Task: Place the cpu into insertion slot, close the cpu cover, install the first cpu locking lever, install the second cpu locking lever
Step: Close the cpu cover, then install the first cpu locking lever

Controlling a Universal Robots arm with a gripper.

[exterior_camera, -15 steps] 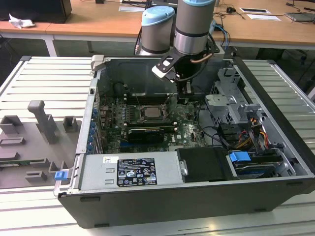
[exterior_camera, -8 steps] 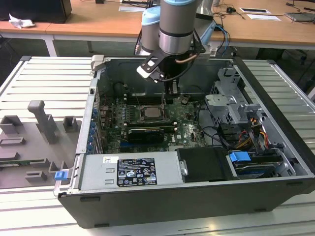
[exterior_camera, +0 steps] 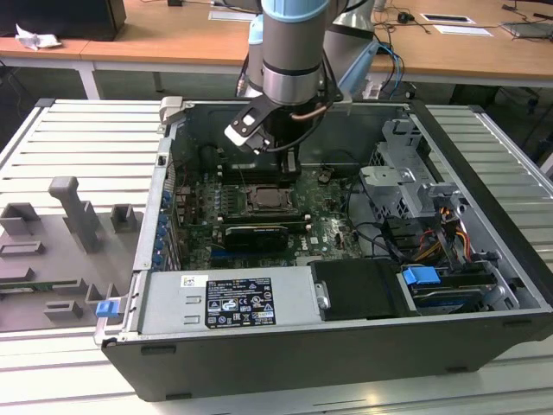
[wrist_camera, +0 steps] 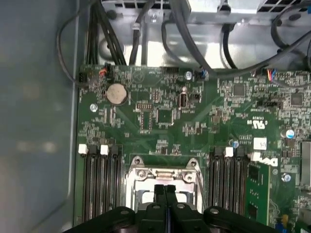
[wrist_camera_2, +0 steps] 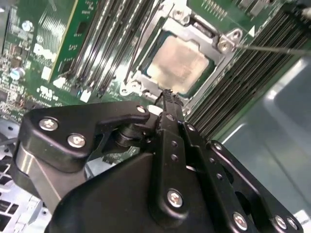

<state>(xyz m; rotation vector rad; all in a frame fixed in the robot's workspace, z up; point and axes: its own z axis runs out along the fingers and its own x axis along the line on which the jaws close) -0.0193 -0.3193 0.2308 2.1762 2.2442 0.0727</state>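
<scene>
Low in the exterior view, a white label carries small print; mid-frame, the pale beige cpu sits framed by the silvery cpu cover, the gripper over it pressed together, empty.

A robotics lab or workshop, seen in the exterior view. An open computer case lies on a ribbed metal table under a robot arm. Grey moulded fixtures sit at nine o'clock. Wooden desks with papers run along twelve o'clock.

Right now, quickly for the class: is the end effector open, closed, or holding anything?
End effector: closed, fingertips together, holding nothing, close to the cpu.
</scene>
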